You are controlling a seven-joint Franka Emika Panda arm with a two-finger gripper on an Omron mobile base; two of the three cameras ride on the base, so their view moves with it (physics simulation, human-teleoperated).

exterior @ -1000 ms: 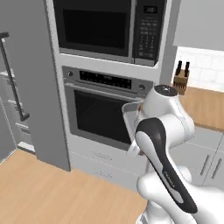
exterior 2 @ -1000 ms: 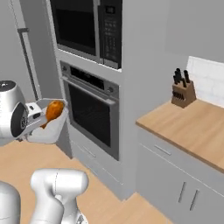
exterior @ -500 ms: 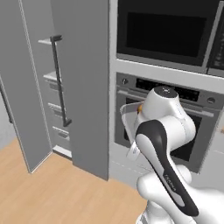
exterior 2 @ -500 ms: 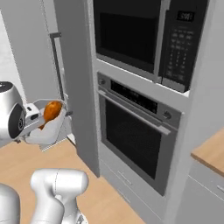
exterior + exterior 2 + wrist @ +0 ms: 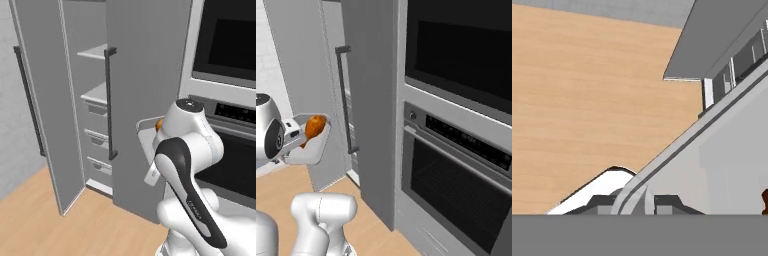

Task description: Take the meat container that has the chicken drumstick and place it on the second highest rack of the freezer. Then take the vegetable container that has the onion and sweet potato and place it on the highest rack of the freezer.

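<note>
1. Your tool pinches the rim of the meat container, chicken drumstick inside; keep the grip firm and the tray level.
2. The container sits just left of the arm, in front of the freezer doors and still outside the freezer.
3. Steer past the open door and the closed door's handle.
4. Aim for the second highest rack, under the top shelf; slide in flat, then release.
</note>
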